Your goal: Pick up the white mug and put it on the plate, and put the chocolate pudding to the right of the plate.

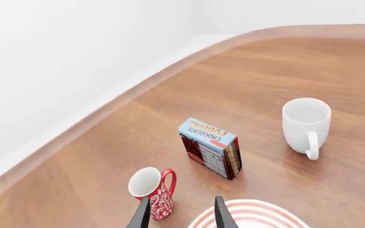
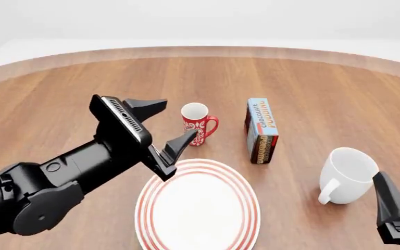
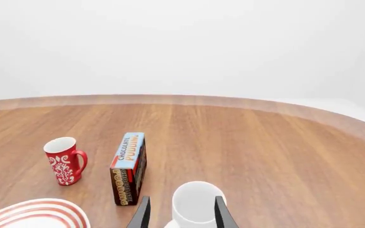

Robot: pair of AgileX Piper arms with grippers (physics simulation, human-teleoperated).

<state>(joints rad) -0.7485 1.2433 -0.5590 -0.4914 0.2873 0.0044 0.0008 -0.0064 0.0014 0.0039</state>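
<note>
Your left tool (image 1: 181, 214) hangs open over the surface (image 1: 277, 71), fingertips between the red mug (image 1: 153, 190) and the plate (image 1: 252, 216) rim. Chocolate pudding (image 1: 210, 147) stands upright just beyond the plate; white mug (image 1: 306, 125) upright, apart from the pudding, handle toward you.

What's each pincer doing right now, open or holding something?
Left pincer: open, holding nothing, above the table near the red mug.
Right pincer: open, fingers short of the white mug, not gripping.

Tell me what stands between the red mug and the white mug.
The chocolate pudding carton stands between the red mug and the white mug, clearest in the front view.
</note>
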